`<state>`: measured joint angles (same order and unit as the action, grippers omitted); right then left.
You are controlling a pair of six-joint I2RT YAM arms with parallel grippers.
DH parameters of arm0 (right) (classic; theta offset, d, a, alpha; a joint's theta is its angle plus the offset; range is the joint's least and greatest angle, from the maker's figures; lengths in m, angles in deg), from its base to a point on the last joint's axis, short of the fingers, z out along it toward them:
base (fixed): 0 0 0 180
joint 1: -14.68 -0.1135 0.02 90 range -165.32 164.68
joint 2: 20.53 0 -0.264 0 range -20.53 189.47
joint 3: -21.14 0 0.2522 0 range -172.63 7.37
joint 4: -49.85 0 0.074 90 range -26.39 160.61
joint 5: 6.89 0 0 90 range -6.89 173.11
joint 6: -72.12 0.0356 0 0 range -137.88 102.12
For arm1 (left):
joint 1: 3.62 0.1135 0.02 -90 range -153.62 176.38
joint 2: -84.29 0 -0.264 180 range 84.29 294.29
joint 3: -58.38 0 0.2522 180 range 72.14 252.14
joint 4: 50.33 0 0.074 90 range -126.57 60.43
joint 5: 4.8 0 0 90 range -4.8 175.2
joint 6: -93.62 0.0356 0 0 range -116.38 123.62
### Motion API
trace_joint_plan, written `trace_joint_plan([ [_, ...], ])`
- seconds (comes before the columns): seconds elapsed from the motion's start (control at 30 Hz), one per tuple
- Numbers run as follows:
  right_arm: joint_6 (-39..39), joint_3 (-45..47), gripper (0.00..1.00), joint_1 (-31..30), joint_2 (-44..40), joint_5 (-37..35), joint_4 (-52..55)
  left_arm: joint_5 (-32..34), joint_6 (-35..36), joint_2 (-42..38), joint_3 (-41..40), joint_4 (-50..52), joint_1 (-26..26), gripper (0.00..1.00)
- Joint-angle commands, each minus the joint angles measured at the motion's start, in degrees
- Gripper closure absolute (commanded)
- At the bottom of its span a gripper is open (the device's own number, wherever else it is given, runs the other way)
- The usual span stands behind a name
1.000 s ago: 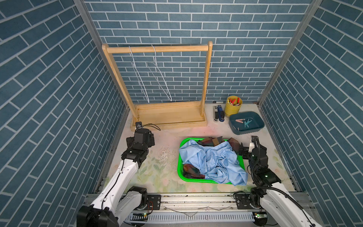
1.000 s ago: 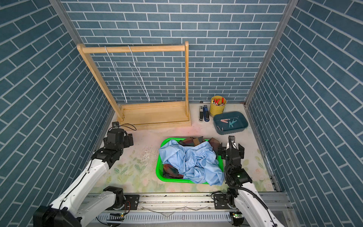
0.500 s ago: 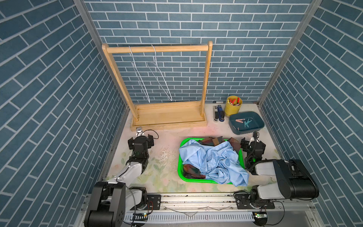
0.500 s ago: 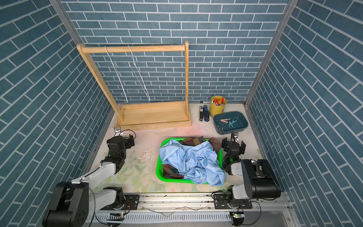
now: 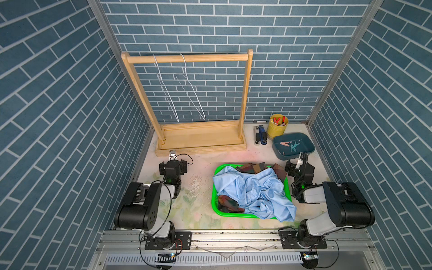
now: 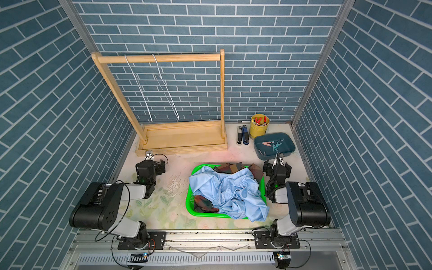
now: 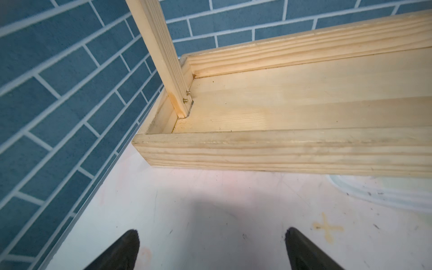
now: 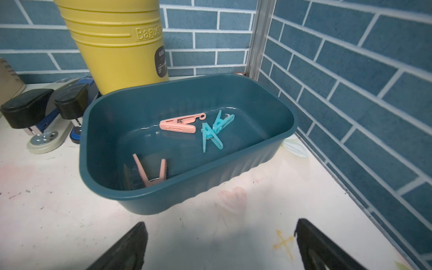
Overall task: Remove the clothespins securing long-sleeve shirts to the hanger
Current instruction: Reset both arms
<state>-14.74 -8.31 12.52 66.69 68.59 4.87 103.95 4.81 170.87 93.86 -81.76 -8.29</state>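
Observation:
Two salmon pink clothespins (image 8: pixel 180 124) (image 8: pixel 152 173) and two teal ones (image 8: pixel 211 136) (image 8: pixel 223 121) lie loose in a dark teal bin (image 8: pixel 187 201). The pale blue shirt (image 5: pixel 252 194) is crumpled over the dark plaid shirt (image 5: pixel 228 202) in a green basket (image 5: pixel 213 201). Two bare wire hangers (image 5: pixel 168 93) (image 5: pixel 194 93) hang on the wooden rack (image 5: pixel 187 58). My left gripper (image 7: pixel 211 245) is open and low over the table before the rack's base. The right gripper (image 8: pixel 221 240) is open just short of the bin, holding nothing.
A yellow cup (image 5: pixel 277 127) of red and yellow sticks stands behind the bin and two staplers (image 5: pixel 260 135) stand to the left of the bin at the back right. The rack's wooden base (image 7: pixel 280 152) lies right ahead of the left gripper. Brick-pattern walls (image 8: pixel 350 70) close in on both sides.
Both arms have folded down and back toward the front rail, bringing the wrists low over the table. Both grippers have stayed open.

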Motion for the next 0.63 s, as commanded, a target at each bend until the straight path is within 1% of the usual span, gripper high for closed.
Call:
trace_joint_plan([
  [0.0,-0.58,-2.65,0.01,0.7,0.36,0.78,2.07,-1.12,-0.29,-0.75,0.85,-0.64,0.45,0.0],
  [0.03,-0.27,-3.52,0.01,0.82,-0.02,0.73,4.45,-1.05,-0.25,-0.57,0.79,-1.03,0.45,0.0],
  [0.2,0.77,-5.72,0.01,1.26,0.53,-0.64,8.1,-1.16,-0.14,-0.49,0.92,-0.9,0.36,0.0],
  [0.37,0.82,-5.7,0.01,1.4,0.53,-0.58,8.03,-1.25,-0.18,-0.54,0.9,-0.74,0.45,0.0],
  [0.43,0.82,-5.72,0.01,1.44,0.5,-0.55,8.03,-2.91,-0.55,-0.64,1.35,0.28,1.23,0.0],
  [0.6,0.82,-5.76,0.01,1.44,0.49,-0.61,8.12,-3.52,-0.33,-0.68,0.96,-0.38,1.41,0.0],
])
